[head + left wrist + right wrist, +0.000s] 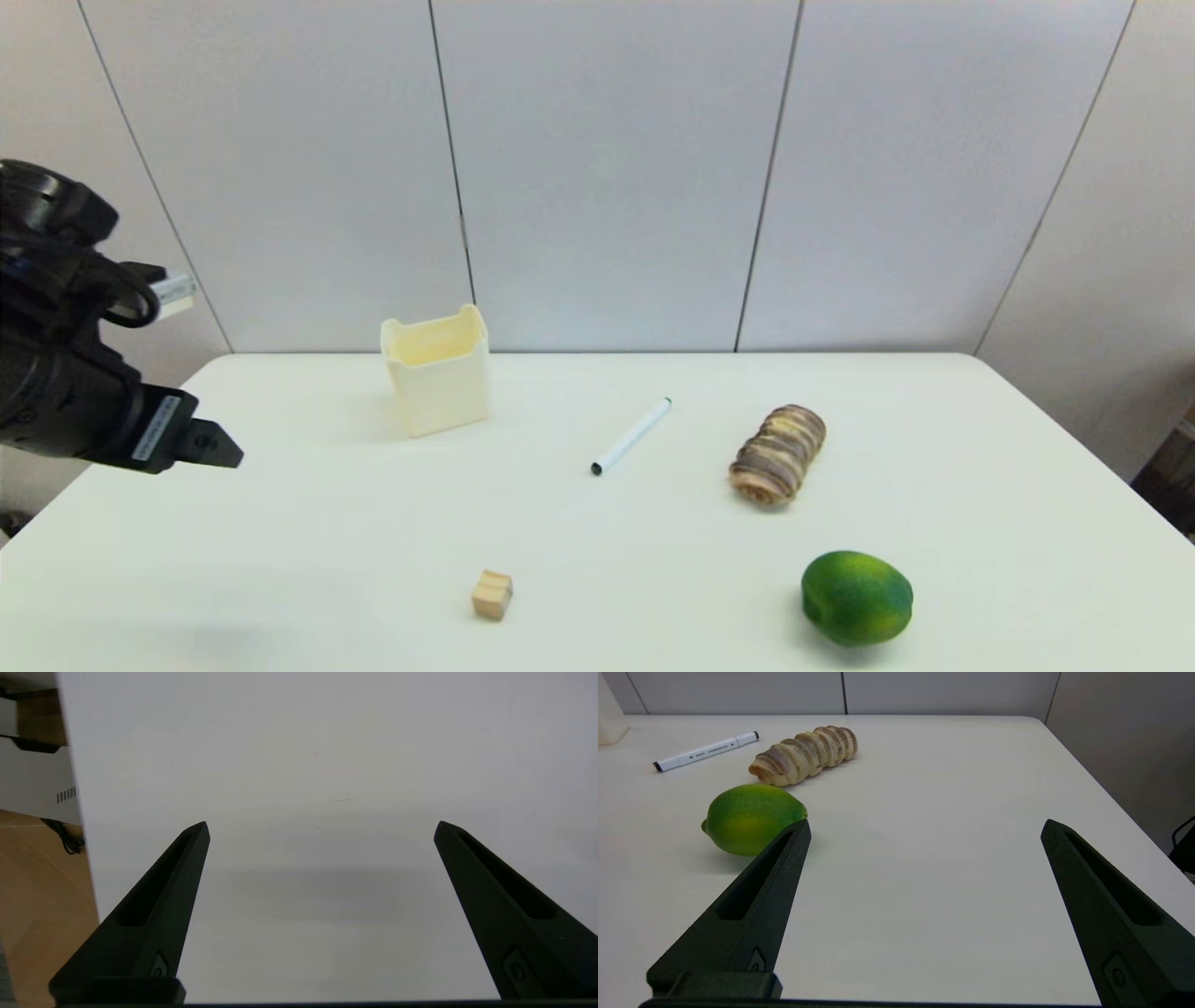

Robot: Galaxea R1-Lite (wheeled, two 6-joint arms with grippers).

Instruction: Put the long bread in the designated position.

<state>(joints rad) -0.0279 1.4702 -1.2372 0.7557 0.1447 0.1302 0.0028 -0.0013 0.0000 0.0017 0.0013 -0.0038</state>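
The long bread (778, 455), a brown-and-tan ridged roll, lies on the white table right of centre, its length running from near to far. It also shows in the right wrist view as the long bread (804, 755), beyond a green lime. My right gripper (924, 828) is open and empty, low over the table's near right part, short of the bread and apart from it. My left gripper (322, 828) is open and empty above bare tabletop by the table's left edge; the left arm (84, 392) shows at the far left. No mark shows the designated position.
A green lime (856, 597) sits near the front, just ahead of the bread. A white pen (632, 436) lies left of the bread. A cream square-sided cup (436, 371) stands at the back left. A small wooden cube (492, 595) rests front centre. The table edge (1106, 793) runs at right.
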